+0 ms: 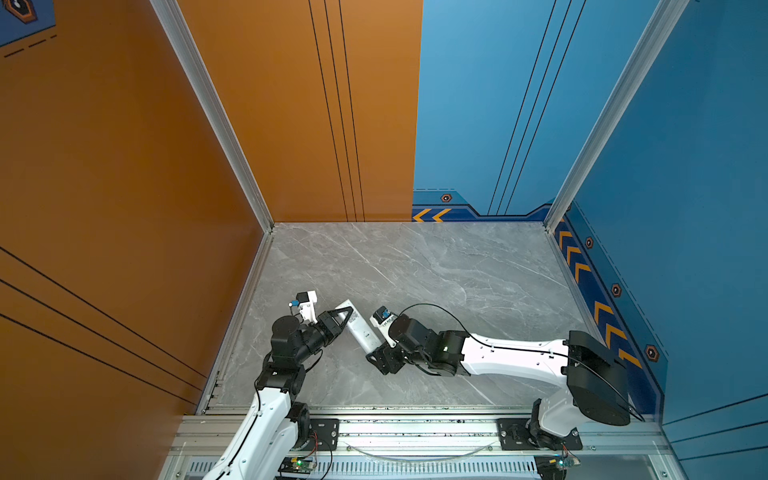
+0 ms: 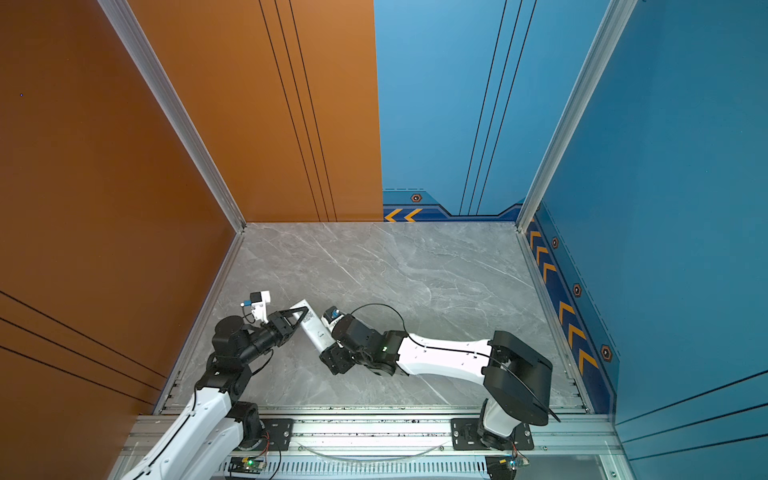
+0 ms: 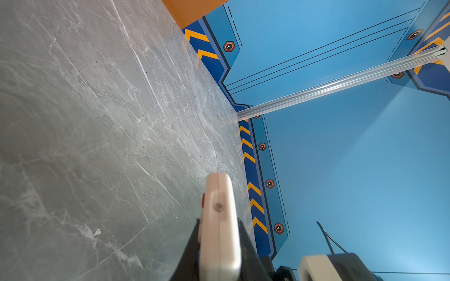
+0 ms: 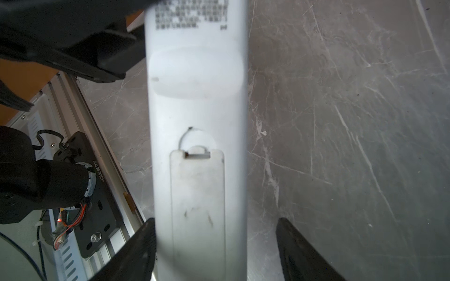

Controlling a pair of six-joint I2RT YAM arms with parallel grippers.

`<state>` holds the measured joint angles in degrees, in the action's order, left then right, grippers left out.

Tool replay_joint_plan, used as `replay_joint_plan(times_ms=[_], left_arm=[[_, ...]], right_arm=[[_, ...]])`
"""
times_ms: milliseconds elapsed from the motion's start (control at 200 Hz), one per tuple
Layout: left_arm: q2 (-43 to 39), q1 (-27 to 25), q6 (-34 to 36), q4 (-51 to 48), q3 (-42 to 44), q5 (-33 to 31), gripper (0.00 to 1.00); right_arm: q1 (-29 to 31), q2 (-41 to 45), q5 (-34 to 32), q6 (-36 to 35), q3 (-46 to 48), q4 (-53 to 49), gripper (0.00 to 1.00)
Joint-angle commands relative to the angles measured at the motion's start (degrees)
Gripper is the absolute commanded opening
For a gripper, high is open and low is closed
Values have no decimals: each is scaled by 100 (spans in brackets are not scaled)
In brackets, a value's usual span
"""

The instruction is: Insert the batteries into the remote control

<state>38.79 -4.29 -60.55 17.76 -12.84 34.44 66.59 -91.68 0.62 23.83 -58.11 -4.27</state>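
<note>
- Our left gripper [image 1: 345,319] clamps the remote control [image 4: 197,97] at its label end.
- Our right gripper [image 4: 214,220], jaws apart, straddles the battery cover [image 4: 197,206] end, the remote's long axis running straight out from them.

One white remote control [image 1: 359,329], with one battery cover [image 4: 197,206] and one printed label [image 4: 190,14] on its back. Two grippers, the left gripper [image 1: 348,314] and the right gripper [image 1: 376,351], each with two black fingers [image 4: 136,248]. One grey marble counter [image 1: 436,270].

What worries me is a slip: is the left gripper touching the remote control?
Touching. The left wrist view shows the remote control clamped between the left gripper's black fingers, with no gap on either side.
</note>
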Motion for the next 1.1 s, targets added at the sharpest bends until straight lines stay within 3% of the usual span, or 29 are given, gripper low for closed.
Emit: replay_joint_plan(times_ms=[0, 295, 375, 501, 636, 731, 881, 1066, 1091], left_arm=[[-99, -18, -18, -59, -205, -113, 0], [-99, -14, 9, -92, -218, -139, 0], [-85, -14, 4, -93, -213, -147, 0], [-99, -16, 11, -89, -227, -139, 0], [-95, -18, 17, -91, -225, -128, 0], [-92, -10, 23, -106, -216, -127, 0], [-69, -10, 32, -106, -223, -137, 0], [-18, -4, 82, -119, -229, -124, 0], [-11, -1, 108, -120, -242, -110, 4]], right_arm=[[-38, -64, 175, -48, -78, 240, 70], [-51, -155, 217, -37, -78, 293, 51], [-42, -191, 228, -32, -95, 279, 52], [-41, -261, 226, -37, -115, 269, 61], [-49, -321, 222, -37, -120, 294, 60], [-55, -306, 224, -37, -100, 313, 52], [-53, -239, 209, -62, -83, 304, 29], [-52, -186, 258, -72, -36, 335, 15], [-51, -176, 263, -72, -30, 346, 13]])
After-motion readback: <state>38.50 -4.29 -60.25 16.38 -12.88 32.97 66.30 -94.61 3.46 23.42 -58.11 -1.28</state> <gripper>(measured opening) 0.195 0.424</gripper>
